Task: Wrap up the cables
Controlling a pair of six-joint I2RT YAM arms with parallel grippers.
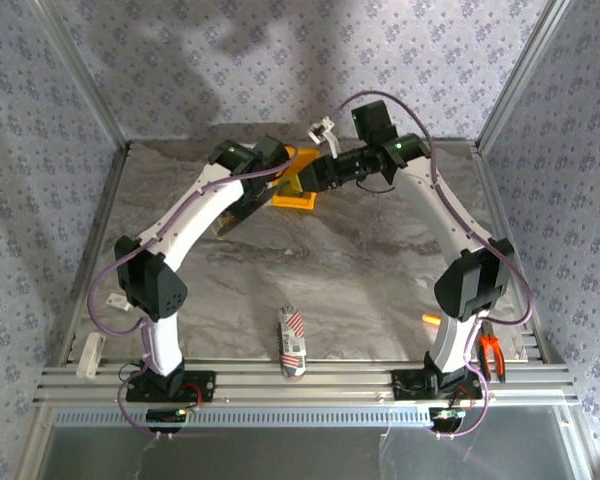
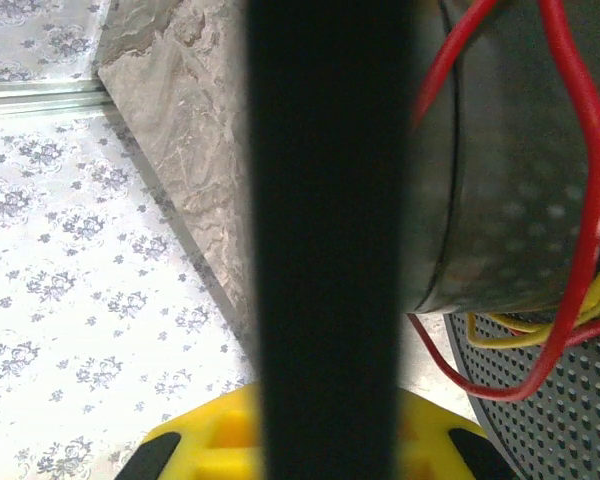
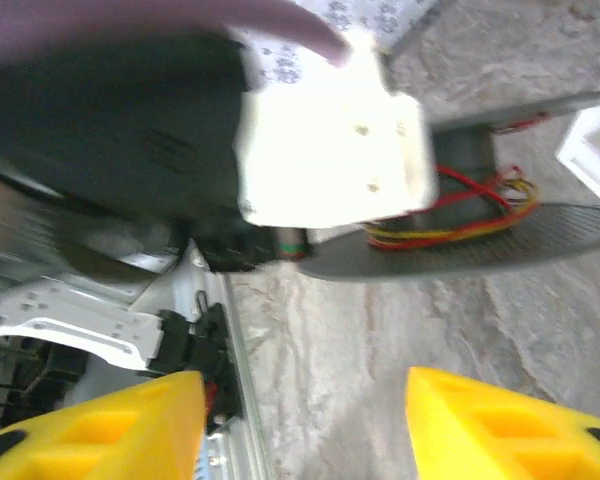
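top view: both arms reach to the far middle of the marbled surface (image 1: 360,260), wrists nearly meeting there. left gripper (image 2: 330,445): jaws pinched narrow on a black flat edge that runs straight up btwn the yellow fingers (image 2: 195,440). it looks like a flange of the spool (image 2: 510,200) seen edge-on. the spool's grey drum sits just right of that edge, w/ a perforated disc below it. the cables (image 2: 525,335), thin yellow strands, lie at the drum's lower rim, beside a red wire (image 2: 580,150) that loops over the drum. right wrist view: same spool from the side, yellow cables (image 3: 450,233) + red wire bunched btwn its two discs, above the surface. right gripper (image 3: 300,430): jaws wide, nothing held, bare surface in the gap, and its fingers (image 3: 100,430) are apart from the spool. nr the front edge in top view: striped packet (image 1: 291,340) at centre, orange-handled pliers (image 1: 492,355) by the right arm's base, white block (image 1: 88,352) by the left arm's base.
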